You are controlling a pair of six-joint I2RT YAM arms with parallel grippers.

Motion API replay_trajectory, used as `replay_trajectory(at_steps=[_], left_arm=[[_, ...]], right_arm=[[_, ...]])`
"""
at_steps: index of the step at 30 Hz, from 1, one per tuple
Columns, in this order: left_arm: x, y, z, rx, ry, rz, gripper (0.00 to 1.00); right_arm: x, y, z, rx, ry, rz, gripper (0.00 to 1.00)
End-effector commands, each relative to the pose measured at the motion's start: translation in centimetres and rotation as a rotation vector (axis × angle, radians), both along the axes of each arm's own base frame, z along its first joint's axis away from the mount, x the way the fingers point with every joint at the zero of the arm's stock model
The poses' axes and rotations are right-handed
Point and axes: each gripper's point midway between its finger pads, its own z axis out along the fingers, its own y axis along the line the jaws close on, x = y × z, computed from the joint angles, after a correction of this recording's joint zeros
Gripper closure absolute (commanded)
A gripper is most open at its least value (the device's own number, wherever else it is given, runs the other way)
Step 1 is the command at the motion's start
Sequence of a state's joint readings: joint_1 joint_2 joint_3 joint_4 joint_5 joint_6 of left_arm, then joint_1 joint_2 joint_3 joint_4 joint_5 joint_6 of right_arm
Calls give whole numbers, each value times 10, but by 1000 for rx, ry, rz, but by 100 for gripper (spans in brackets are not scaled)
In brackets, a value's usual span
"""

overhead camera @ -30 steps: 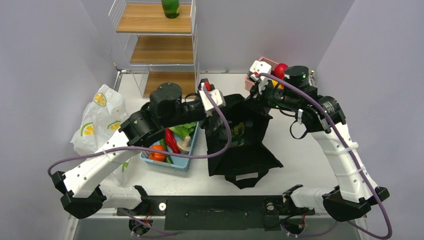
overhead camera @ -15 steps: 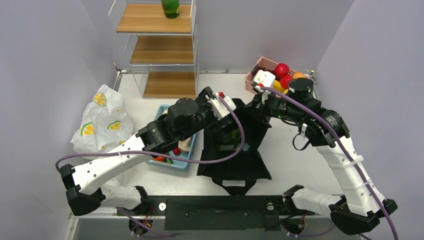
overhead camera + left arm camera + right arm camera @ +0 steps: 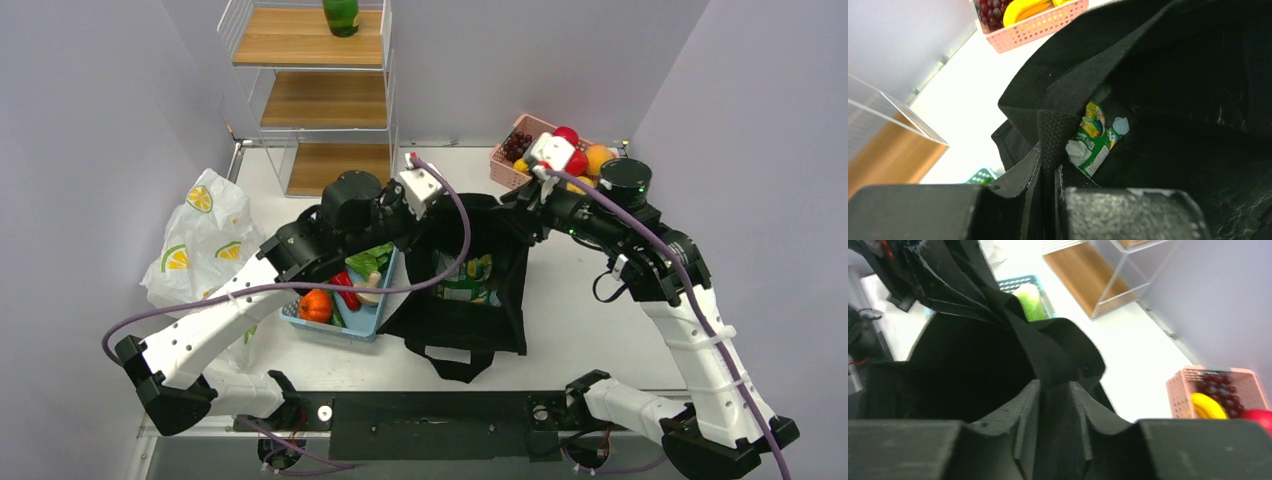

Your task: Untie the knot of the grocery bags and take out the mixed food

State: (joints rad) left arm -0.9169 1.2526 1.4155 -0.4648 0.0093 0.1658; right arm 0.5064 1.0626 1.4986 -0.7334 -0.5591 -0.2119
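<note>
Black tote rim pinched tight by left gripper, right gripper opening; mouth spread. Snack packet seen inside tote. Grocery bag well left of tote, untouched. Next, judged: one gripper freed, packet lifted out.

You're seeing the white citrus-printed grocery bag sitting crumpled at the left edge of the table; the shiny green-and-yellow snack packet is lying inside the black tote.
</note>
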Motion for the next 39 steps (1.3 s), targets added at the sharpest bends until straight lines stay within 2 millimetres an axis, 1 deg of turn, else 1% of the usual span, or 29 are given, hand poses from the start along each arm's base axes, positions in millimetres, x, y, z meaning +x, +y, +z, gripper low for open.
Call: replay_trajectory(at_steps=[1, 2, 3, 4, 5, 6, 7, 9, 10, 13, 14, 15, 16, 17, 18, 19, 20, 21, 22, 24, 27, 28, 30, 31, 32, 33, 35, 37, 39], left_arm=[[9, 8, 30, -198, 191, 65, 100], [13, 8, 26, -222, 244, 90, 100], [19, 12, 25, -239, 272, 105, 100], [21, 11, 22, -261, 319, 123, 100], [25, 13, 23, -277, 331, 136, 100], [27, 13, 22, -294, 351, 155, 100], [29, 13, 25, -305, 348, 165, 100], [32, 13, 28, -319, 354, 186, 100], [35, 12, 26, -315, 360, 197, 100], [38, 14, 28, -314, 374, 223, 100], [38, 13, 29, -314, 376, 220, 100], [36, 11, 28, -310, 385, 207, 100], [35, 10, 29, -311, 387, 197, 100], [33, 8, 30, -311, 394, 177, 100], [30, 6, 31, -310, 394, 160, 100], [29, 6, 32, -305, 386, 150, 100], [28, 6, 35, -305, 383, 139, 100], [27, 7, 35, -299, 376, 129, 100], [26, 8, 37, -299, 379, 112, 100], [23, 9, 35, -284, 382, 84, 100], [19, 10, 31, -267, 388, 40, 100], [15, 9, 29, -259, 394, 22, 100], [13, 10, 25, -246, 414, 8, 100], [15, 11, 23, -243, 421, 7, 100], [13, 10, 21, -236, 434, -9, 100], [14, 11, 20, -235, 439, -10, 100], [14, 13, 19, -229, 441, -22, 100], [16, 17, 17, -222, 435, -25, 100], [17, 18, 16, -220, 433, -39, 100]], right_arm=[[19, -46, 57, 96, -176, -207, 66], [23, -51, 60, 97, -182, -226, 52], [26, -61, 75, 108, -212, -258, 47], [28, -62, 80, 112, -211, -254, 41], [23, -64, 100, 132, -249, -254, 40], [19, -58, 101, 142, -228, -215, 39], [10, -54, 113, 163, -241, -183, 38], [-8, -36, 113, 193, -192, -89, 36], [-12, -31, 104, 184, -159, -83, 36], [-38, 2, 75, 93, -155, 47, 42], [-40, 9, 56, 45, -137, 71, 44], [-48, 19, 46, -15, -173, 113, 47], [-56, 31, 23, -85, -152, 166, 48], [-46, 29, 12, -158, -183, 126, 52], [-47, 38, -8, -226, -167, 153, 53], [-37, 37, -20, -309, -196, 134, 54], [-41, 39, -32, -371, -196, 159, 55], [-37, 35, -43, -458, -217, 156, 56], [-40, 37, -50, -496, -228, 176, 56], [-40, 32, -69, -607, -253, 196, 55], [-35, 13, -103, -810, -259, 188, 55], [-30, 4, -108, -862, -258, 155, 55], [-28, -14, -129, -983, -232, 148, 55], [-29, -25, -143, -1048, -216, 163, 55], [-28, -33, -147, -1091, -221, 162, 54], [-32, -44, -160, -1144, -195, 175, 54], [-35, -60, -176, -1228, -147, 193, 53], [-38, -67, -184, -1260, -89, 201, 51], [-37, -66, -187, -1235, -33, 191, 48]])
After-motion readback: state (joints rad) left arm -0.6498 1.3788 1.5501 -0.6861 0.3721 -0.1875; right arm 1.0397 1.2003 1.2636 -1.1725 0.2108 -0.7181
